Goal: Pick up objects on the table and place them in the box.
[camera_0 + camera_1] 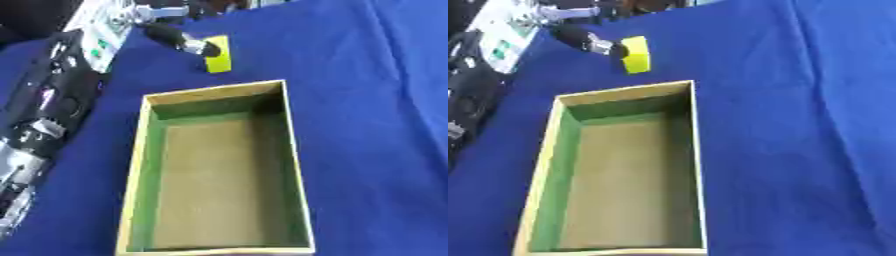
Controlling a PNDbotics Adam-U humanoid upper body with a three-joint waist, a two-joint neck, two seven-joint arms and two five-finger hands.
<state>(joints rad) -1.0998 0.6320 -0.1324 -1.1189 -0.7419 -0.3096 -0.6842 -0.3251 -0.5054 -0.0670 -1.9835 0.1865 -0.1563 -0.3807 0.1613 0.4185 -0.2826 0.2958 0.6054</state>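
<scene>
A small yellow block (218, 55) stands on the blue cloth just beyond the far wall of the box. My left arm runs up the left side of the view to my left hand (173, 36) at the top left. One straight black finger with a silver band behind its black tip (199, 47) touches the block's left face, while another pale finger (164, 11) points away, farther back. Nothing curls round the block. The wooden box (297, 165) with green inner walls lies open in the middle, and nothing shows inside it. My right hand is not in view.
Blue cloth (376, 100) covers the table, with wide room to the right of the box. My left arm's black and silver parts (39, 130) crowd the left edge. A white part with green marks (103, 40) sits at the top left.
</scene>
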